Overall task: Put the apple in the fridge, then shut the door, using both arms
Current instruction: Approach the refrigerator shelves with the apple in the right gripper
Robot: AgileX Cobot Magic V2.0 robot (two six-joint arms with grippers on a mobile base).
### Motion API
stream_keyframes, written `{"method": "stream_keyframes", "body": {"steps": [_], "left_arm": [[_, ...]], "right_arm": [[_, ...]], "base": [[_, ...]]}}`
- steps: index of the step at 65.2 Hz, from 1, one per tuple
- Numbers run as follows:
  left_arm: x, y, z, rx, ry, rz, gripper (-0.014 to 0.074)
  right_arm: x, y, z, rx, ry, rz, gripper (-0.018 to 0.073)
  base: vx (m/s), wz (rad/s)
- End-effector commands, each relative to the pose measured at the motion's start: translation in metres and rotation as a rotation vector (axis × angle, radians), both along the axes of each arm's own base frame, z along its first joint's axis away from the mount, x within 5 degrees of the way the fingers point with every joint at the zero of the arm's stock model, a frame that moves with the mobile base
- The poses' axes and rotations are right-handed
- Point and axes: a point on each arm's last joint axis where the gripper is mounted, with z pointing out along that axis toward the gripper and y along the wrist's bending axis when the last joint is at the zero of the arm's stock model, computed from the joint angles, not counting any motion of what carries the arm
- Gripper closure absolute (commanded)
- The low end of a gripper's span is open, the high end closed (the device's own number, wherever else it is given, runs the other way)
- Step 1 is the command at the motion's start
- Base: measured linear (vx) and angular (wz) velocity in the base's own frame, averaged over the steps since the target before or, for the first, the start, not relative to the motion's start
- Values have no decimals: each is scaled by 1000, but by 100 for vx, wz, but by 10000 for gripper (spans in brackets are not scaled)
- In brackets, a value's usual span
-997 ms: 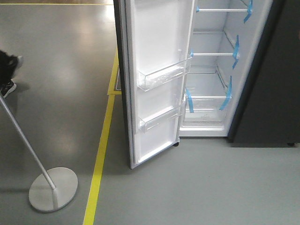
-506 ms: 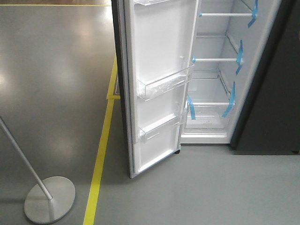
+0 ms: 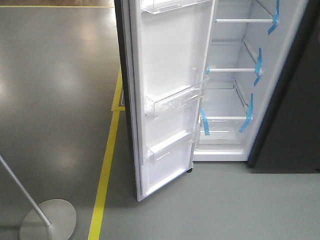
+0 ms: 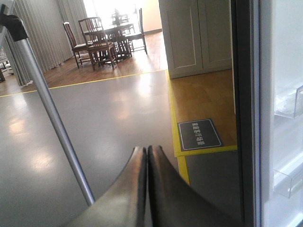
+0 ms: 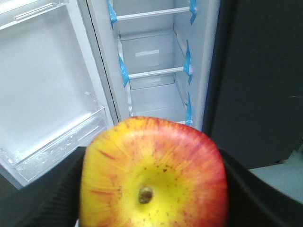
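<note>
Note the right tool [image 5: 152, 198] pinching the apple [image 5: 151, 161] between black fingers [image 5: 52, 194], one dimpled end of the fruit facing the wrist camera. Note the left tool [image 4: 146, 156] pressed together on nothing, aimed over open floor [image 4: 94, 123]. Judge the task as early: apple grasped and held up, not yet inside the fridge [image 5: 156, 52]; door [image 5: 47, 75] swung wide, not yet closed. Remaining, as judged: advance the right tool, set the apple on a shelf, release, withdraw, then swing the door home, probably with the left tool. Ahead of the right tool, find the white compartment with glass shelves [image 5: 156, 73] edged in blue tape [image 5: 124, 71]; read the visible shelves as bare. To the left of that tool, mind the inner door face and its clear bins [image 5: 61, 142], projecting toward the approach path. To the right of it, mind the dark panel [image 5: 255, 71] bordering the opening. Treat the opening as narrow: keep the apple centred between the bins and the right wall, and clear each shelf front edge before lowering. Close on the right of the left tool, locate the dark outer door edge [image 4: 244, 94]; on its left, a slanted metal pole [image 4: 52, 118] on a round base [image 3: 47, 220]. Ahead of it, expect a yellow floor line [image 4: 174, 118] and a floor placard [image 4: 199, 135], flat and no obstacle. Reserve sweep room between pole and door edge before any push.
</note>
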Motion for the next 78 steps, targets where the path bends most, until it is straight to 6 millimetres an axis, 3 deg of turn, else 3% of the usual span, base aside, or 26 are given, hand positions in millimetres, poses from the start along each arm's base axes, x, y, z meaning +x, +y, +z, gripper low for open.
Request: {"method": "stream_keyframes", "body": {"steps": [1, 78], "left_arm": [[-2, -2, 14, 0, -108, -19, 603], [-2, -2, 14, 0, -108, -19, 603]], "right_arm": [[-7, -1, 24, -28, -135, 6, 338], [-7, -1, 24, -28, -135, 6, 338]], "base": [[14, -3], [14, -5]]}}
